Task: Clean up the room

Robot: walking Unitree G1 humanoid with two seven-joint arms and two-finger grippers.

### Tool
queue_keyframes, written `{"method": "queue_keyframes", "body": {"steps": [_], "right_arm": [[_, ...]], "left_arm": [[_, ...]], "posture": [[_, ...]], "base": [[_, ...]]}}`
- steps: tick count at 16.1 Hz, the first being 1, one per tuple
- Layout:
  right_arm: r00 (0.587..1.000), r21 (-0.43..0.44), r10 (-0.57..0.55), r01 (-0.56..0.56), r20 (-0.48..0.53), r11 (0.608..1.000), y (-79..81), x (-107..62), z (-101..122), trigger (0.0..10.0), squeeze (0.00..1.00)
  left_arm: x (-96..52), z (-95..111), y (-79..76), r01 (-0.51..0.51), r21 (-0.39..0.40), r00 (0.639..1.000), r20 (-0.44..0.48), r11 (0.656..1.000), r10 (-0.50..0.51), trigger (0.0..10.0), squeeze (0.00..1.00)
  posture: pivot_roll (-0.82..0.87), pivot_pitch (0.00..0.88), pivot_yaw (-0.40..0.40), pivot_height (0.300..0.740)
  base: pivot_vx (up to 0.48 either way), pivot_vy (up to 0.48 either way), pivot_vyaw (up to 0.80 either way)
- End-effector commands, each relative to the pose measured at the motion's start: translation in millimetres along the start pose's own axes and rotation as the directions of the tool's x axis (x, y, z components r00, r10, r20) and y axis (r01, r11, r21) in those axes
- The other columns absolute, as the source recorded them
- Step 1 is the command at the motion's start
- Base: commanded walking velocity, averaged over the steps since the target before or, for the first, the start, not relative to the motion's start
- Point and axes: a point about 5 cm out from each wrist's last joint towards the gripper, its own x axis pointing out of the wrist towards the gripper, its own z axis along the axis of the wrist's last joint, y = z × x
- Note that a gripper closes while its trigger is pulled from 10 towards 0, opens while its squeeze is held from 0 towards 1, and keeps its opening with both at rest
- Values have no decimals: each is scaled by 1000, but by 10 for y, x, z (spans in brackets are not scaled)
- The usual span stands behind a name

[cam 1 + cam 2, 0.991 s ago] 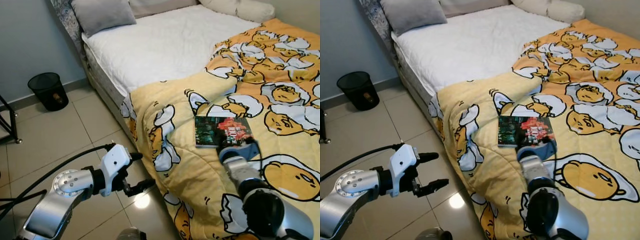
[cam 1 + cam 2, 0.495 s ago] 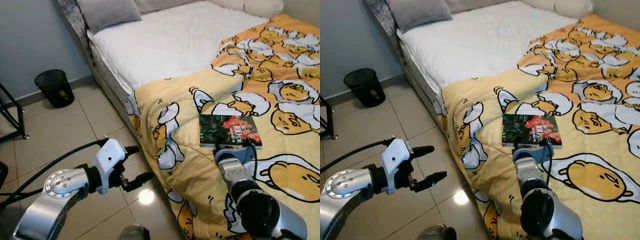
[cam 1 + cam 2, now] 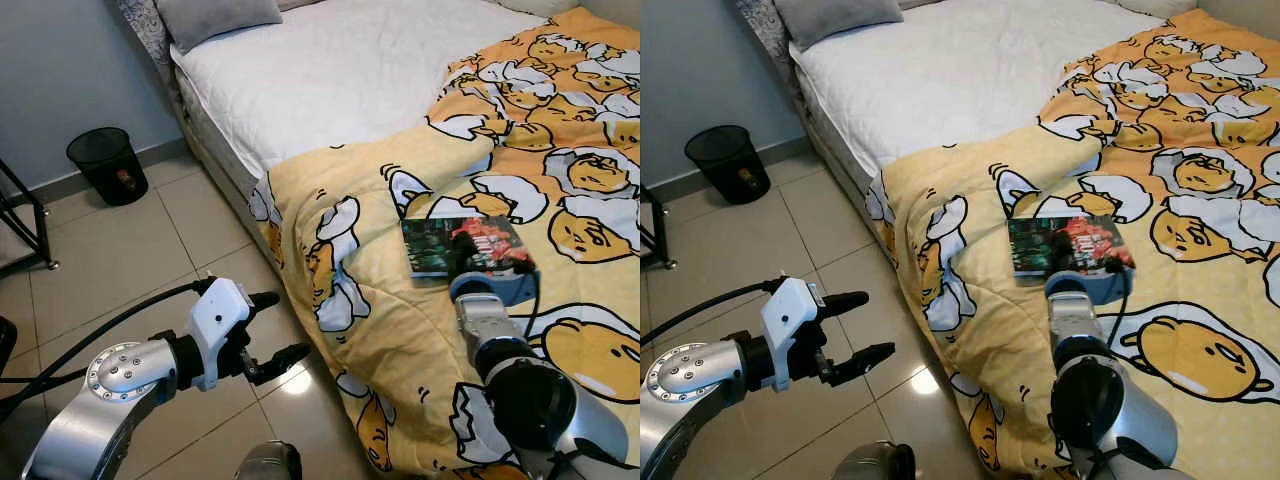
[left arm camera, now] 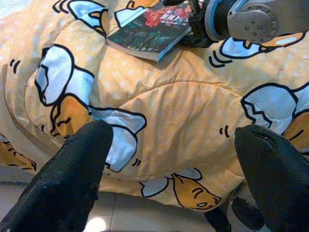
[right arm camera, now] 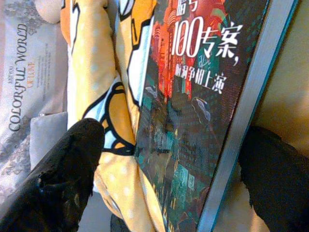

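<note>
Bedroom, beige tiled floor (image 3: 110, 260), grey wall. Bed (image 3: 340, 80) with white mattress cover, grey pillow (image 3: 215, 15) at the head, cut off by the frame edge. Yellow egg-character duvet (image 3: 380, 330) covers the near half of the bed and hangs over its side toward the floor.

Book (image 3: 462, 245) with dark green and red cover lies flat on the duvet, near the bed edge. Right gripper (image 3: 1082, 258) is at the book's near edge, arm reaching in from below. In the right wrist view the fingers (image 5: 63, 179) stand wide apart, one on each side of the book (image 5: 193, 121), over the duvet; whether they touch the book cannot be told. From the head views the right fingertips show as dark shapes against the book, beyond the blue wrist collar.

Left gripper (image 3: 275, 328) hovers over the floor beside the bed, fingers spread wide, holding nothing. Left wrist view looks at the hanging duvet between its two fingers (image 4: 72, 179), with the book (image 4: 149, 31) and the right arm further up.

Black mesh wastebasket (image 3: 105, 165) stands by the wall, well apart from the bed; something small inside, too small to tell. Black metal frame legs (image 3: 25, 225) at far left, cut off. A bright light reflection on the tile near the left gripper. Dark round object (image 3: 270, 462) at the bottom edge, cut off, unclear.
</note>
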Motion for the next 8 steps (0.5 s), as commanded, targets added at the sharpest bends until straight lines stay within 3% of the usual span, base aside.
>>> {"method": "queue_keyframes", "body": {"steps": [1, 2, 3, 4, 8], "right_arm": [[1000, -10, -10, 10, -3, 1000, 17, 3, -28, 10000, 0], [1000, -10, -27, 27, -9, 1000, -4, -5, -53, 10000, 0], [1000, 1, -24, 24, -12, 1000, -1, -8, -74, 2549, 0], [1000, 11, -14, 14, -15, 1000, 13, -8, -90, 0, 0], [1000, 14, 1, -1, -25, 1000, 45, -6, -129, 0, 0]], "left_arm": [[-32, 9, -3, -5, 6, 1000, -10, 1000, 5, 10000, 392], [-35, 8, -11, -5, 5, 1000, -12, 1000, 5, 10000, 396], [-39, 6, -15, -5, 4, 1000, -15, 1000, 5, 10000, 388], [-41, 7, -15, -6, 3, 1000, -15, 1000, 6, 10000, 388], [-45, 14, -20, -9, 3, 1000, -16, 1000, 9, 10000, 392]], "posture": [[338, 110, 53, 740], [342, 115, 52, 740], [343, 115, 52, 740], [345, 115, 51, 740], [350, 114, 45, 740]], "base": [[0, 0, 0], [0, 0, 0], [0, 0, 0], [0, 0, 0], [0, 0, 0]]}}
